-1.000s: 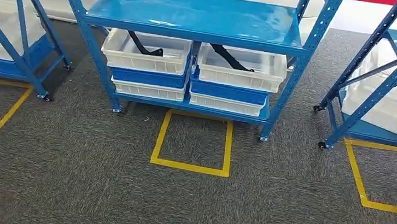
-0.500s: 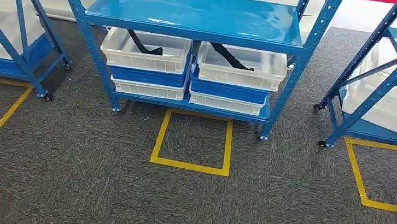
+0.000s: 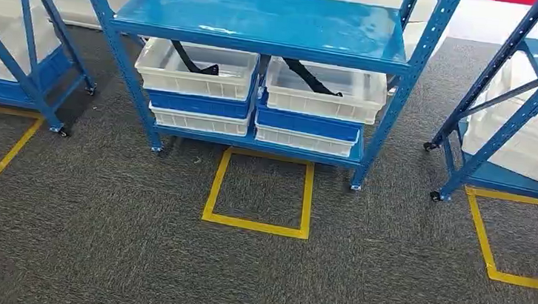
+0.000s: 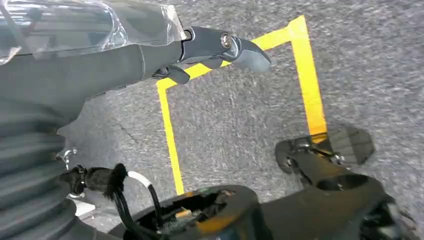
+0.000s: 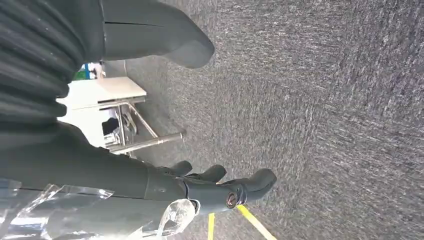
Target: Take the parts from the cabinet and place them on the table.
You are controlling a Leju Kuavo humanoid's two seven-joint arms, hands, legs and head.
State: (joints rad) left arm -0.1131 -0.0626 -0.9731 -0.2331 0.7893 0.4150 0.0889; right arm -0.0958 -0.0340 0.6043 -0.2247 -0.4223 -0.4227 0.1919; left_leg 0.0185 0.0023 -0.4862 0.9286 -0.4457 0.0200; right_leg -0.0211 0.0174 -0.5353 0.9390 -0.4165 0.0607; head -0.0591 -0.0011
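A blue metal shelving unit (image 3: 264,17) on small wheels stands on grey carpet (image 3: 129,258), seen from above and in front. Its top shelf is a bare glossy blue surface. On the lower shelf sit two stacks of trays side by side: each has a white tray on top, a blue tray beneath it and another white tray at the base. The left white top tray (image 3: 196,70) holds a curved black part (image 3: 193,61), and the right white top tray (image 3: 324,90) holds a second black part (image 3: 310,78) lying at a slant; both parts rest inside their trays. On the carpet just in front of the unit is a square outlined in yellow tape (image 3: 258,196). Similar blue racks stand to either side, the left rack (image 3: 16,38) and the right rack (image 3: 524,95), each with yellow tape lines on the floor nearby and white bins on their shelves. In the left wrist view, the left hand (image 4: 210,47) hangs above the carpet and a yellow tape outline, its dark fingers extended and apart, holding nothing. In the right wrist view, the right hand (image 5: 210,185) hangs over the carpet with fingers loosely spread and nothing in its grasp, a thick grey thumb (image 5: 165,42) set well away from them
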